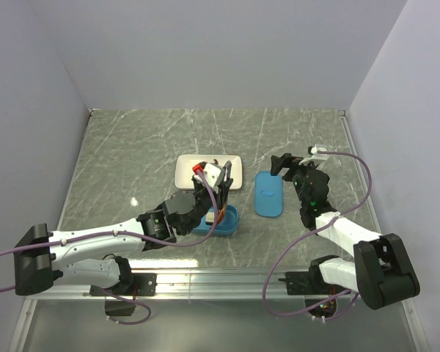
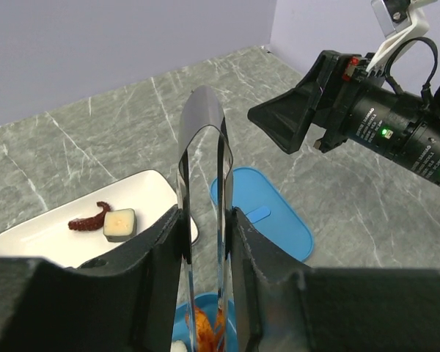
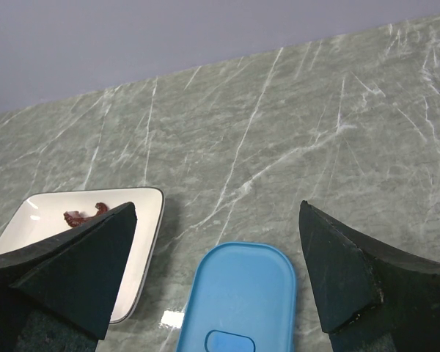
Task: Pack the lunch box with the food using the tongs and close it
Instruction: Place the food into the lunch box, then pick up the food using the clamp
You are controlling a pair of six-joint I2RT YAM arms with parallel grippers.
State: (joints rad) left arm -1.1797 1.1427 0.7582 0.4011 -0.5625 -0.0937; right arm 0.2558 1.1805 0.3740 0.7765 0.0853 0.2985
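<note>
The tongs [image 2: 202,99] are held between the fingers of the left gripper [image 2: 205,214], bend uppermost and legs pointing down into the box [image 1: 233,222], which sits near the arm bases at the table's centre. An orange piece [image 2: 205,326] is seen low between the legs, inside the box; whether it is pinched or already let go cannot be told. The step in hand is judged to be the dropping of that piece, with packing only part done. At 12 o'clock from the box the plate [image 2: 143,191] is found, and on it a dark red piece [image 2: 88,218] and a pale cube [image 2: 119,224] remain to be moved. A lift clear of the box wall and a reach to the plate would be called for next, the tongs then to be squeezed on one piece. At 2 o'clock from the box the lid [image 3: 242,293] lies flat, tab up, and above it the right gripper [image 3: 217,209] is held wide apart, grasping nothing. The table [image 1: 132,161] is grey-green marble-patterned with white veins, and it is enclosed by plain pale walls [image 1: 220,51].
</note>
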